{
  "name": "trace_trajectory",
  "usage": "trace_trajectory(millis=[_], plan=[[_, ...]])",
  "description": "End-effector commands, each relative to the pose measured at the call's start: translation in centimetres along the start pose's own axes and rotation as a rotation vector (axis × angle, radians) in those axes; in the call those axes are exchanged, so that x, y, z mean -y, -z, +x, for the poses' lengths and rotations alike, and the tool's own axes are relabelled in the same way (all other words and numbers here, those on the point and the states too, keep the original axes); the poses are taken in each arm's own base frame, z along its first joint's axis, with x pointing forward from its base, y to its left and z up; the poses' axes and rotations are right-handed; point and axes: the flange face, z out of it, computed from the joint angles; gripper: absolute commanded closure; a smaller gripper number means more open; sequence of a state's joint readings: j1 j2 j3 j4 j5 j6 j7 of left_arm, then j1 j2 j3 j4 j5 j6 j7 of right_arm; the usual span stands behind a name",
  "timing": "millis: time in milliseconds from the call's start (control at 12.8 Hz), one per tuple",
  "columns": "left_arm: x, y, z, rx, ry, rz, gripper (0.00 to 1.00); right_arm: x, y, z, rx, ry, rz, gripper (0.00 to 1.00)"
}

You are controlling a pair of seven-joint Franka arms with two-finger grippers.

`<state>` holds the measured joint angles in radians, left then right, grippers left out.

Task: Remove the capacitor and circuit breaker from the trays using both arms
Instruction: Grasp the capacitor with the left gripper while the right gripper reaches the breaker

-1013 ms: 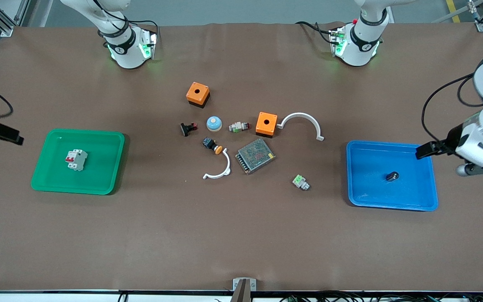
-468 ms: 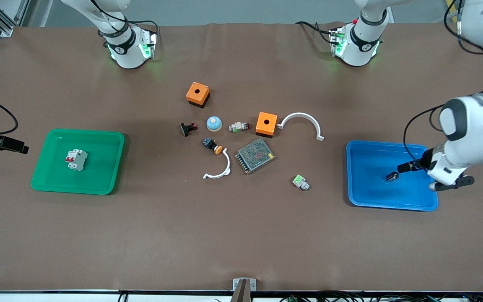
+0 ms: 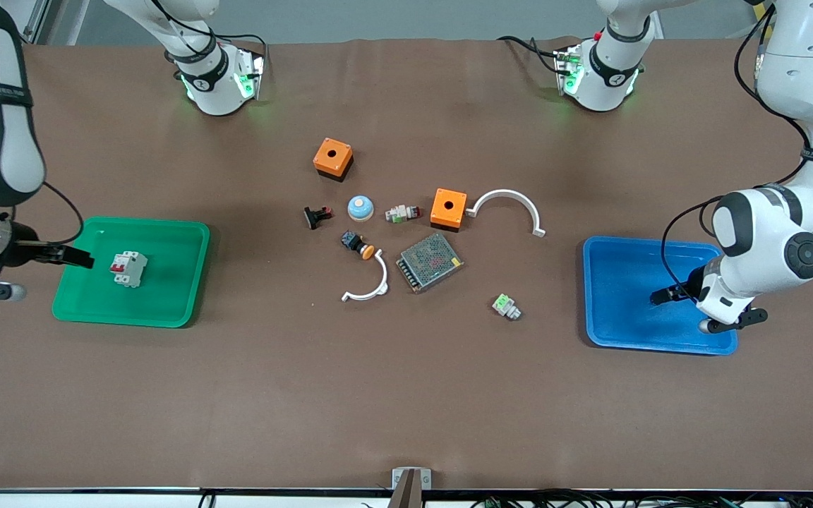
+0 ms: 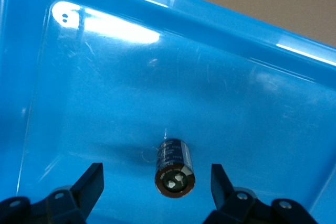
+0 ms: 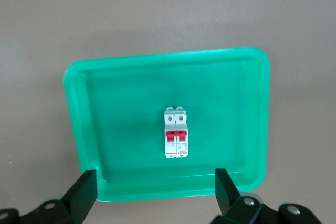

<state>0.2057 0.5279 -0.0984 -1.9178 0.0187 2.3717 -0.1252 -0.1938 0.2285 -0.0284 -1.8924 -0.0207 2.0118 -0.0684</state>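
Blue tray [image 3: 618, 331] sits at the left arm's end of your counter [image 3: 406, 409], and the capacitor [image 4: 175, 167] lies on its floor, on its side, pale-marked end toward the wrist camera. Your left gripper [image 4: 156, 182] is low in that tray, jaws spread, one finger on each side of the capacitor, neither touching it. In the front view the capacitor is hidden by the gripper [image 3: 663, 295].

Green tray [image 3: 75, 310] sits at the right arm's end. The breaker [image 3: 128, 269] lies flat near its middle, red levers up. Your right gripper [image 3: 75, 257] is over the tray's outer edge, jaws spread, holding nothing; the wrist view shows the breaker [image 5: 176, 132] clear of both fingers.

Mid-counter clutter, near to far: small green-topped block [image 3: 506, 306], white half-ring [image 3: 368, 282], metal mesh box [image 3: 430, 262], orange-capped push-button [image 3: 358, 244], black and red clip [image 3: 317, 216], blue dome [image 3: 360, 207], orange box [image 3: 449, 209] touching a larger white arc [image 3: 509, 204], second orange box [image 3: 332, 159].
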Motion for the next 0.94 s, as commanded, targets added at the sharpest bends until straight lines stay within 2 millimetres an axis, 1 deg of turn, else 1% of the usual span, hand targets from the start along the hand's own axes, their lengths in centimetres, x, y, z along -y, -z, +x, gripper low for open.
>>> trace_trajectory(millis=[0,156,234,312,390,545,623,779,857], plan=[[-0.2,-0.6,0.3,-0.009,0.005,0.015,0.25,-0.9,-2.3,-2.5,-0.027,-0.004,0.001,0.01],[-0.3,-1.5,0.2,0.005,0.008,0.013,0.37,-1.0,-4.5,-3.0,-0.037,-0.004,0.001,0.01],[-0.3,-1.4,0.3,0.004,0.011,0.013,0.43,-1.4,-5.2,-3.2,-0.038,0.005,0.002,0.01],[-0.3,-1.4,0.3,0.004,0.013,0.013,0.52,-2.2,-5.8,-3.3,-0.044,0.012,0.002,0.01],[-0.4,-1.4,0.3,0.001,0.014,0.011,0.67,-2.6,-6.6,-3.3,-0.033,0.015,0.004,0.01],[-0.6,-0.6,0.5,-0.016,0.012,0.009,0.91,-2.6,-8.2,-2.9,-0.032,0.022,0.004,0.01],[-0.7,0.0,0.8,-0.028,0.01,0.008,0.97,-2.4,-9.2,-2.6,-0.027,0.026,0.004,0.01],[-1.2,1.8,1.0,-0.055,0.001,0.005,1.0,-2.6,-11.7,-2.0,-0.038,0.024,0.004,0.01],[-1.6,3.5,1.0,-0.074,-0.005,0.003,1.0,-2.6,-12.6,-2.0,-0.027,0.024,0.005,0.01]])
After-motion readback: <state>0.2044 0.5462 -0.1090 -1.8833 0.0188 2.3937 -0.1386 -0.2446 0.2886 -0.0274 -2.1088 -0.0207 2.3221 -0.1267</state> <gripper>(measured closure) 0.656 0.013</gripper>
